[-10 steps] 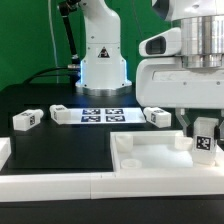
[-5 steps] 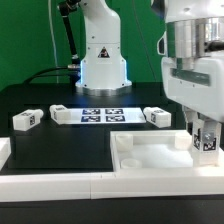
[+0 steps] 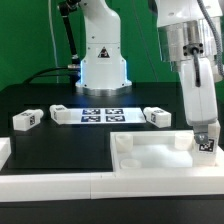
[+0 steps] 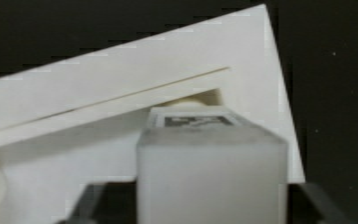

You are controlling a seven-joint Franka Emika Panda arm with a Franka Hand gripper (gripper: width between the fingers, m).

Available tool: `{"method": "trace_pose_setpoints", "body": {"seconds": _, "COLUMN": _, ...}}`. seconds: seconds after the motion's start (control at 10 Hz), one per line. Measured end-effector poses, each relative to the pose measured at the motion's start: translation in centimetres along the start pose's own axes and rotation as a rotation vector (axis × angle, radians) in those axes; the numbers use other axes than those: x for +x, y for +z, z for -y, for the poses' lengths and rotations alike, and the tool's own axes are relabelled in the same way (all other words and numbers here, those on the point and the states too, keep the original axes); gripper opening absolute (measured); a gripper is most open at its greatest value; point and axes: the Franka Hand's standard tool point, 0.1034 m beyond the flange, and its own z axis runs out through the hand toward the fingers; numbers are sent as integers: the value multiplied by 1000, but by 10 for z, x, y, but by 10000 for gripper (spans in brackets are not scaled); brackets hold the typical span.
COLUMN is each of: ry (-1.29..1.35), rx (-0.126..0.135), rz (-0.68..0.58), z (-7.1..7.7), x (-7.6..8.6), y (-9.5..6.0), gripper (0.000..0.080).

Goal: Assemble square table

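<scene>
Arm (image 3: 188,60) tilted; wrist view shows leg (image 4: 211,170) tagged end.

Marker board (image 3: 95,114) between loose legs (image 3: 26,120); held leg (image 3: 207,141) at tabletop (image 3: 150,160) corner.

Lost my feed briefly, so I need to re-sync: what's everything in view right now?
table top: one, white, front, exterior view's right
marker board: one, white, mid-table
loose legs: three, white, tagged, in a row with the marker board
held leg: one, white, table top's front corner, exterior view's right
border bars: at least two, white, front edge and exterior view's left
table: one, black
arm base: one, white, rear
hand: one, shut on the held leg
</scene>
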Motion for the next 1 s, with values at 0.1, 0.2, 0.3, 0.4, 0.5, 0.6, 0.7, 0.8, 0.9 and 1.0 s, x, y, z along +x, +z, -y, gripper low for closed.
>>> {"method": "trace_pose_setpoints", "body": {"seconds": 0.1, "ry": -121, "rx": -4, "rz": -22, "z": -3, "x": -4, "y": 1, "gripper": 496}}
{"method": "trace_pose_setpoints", "body": {"seconds": 0.2, "ry": -365, "rx": -4, "rz": -55, "z": -3, "x": -9, "y": 1, "gripper": 600}}
{"method": "trace_pose_setpoints", "body": {"seconds": 0.3, "ry": -594, "rx": -7, "rz": -65, "z": -2, "x": -13, "y": -1, "gripper": 634}}
{"method": "trace_pose_setpoints", "body": {"seconds": 0.4, "ry": -637, "rx": -10, "rz": -65, "z": -2, "x": -11, "y": 0, "gripper": 634}}
{"method": "trace_pose_setpoints", "body": {"seconds": 0.5, "ry": -722, "rx": -14, "rz": -66, "z": -2, "x": -10, "y": 0, "gripper": 647}}
{"method": "trace_pose_setpoints", "body": {"seconds": 0.6, "ry": -801, "rx": -16, "rz": -66, "z": -2, "x": -10, "y": 0, "gripper": 647}}
{"method": "trace_pose_setpoints", "body": {"seconds": 0.7, "ry": -889, "rx": -20, "rz": -66, "z": -2, "x": -10, "y": 1, "gripper": 648}}
{"method": "trace_pose_setpoints", "body": {"seconds": 0.8, "ry": -1110, "rx": -32, "rz": -89, "z": -2, "x": -9, "y": 2, "gripper": 648}}
{"method": "trace_pose_setpoints", "body": {"seconds": 0.9, "ry": -1296, "rx": -34, "rz": -107, "z": 1, "x": -9, "y": 1, "gripper": 648}}
{"method": "trace_pose_setpoints", "body": {"seconds": 1.0, "ry": -1272, "rx": -32, "rz": -105, "z": 1, "x": -9, "y": 1, "gripper": 648}}
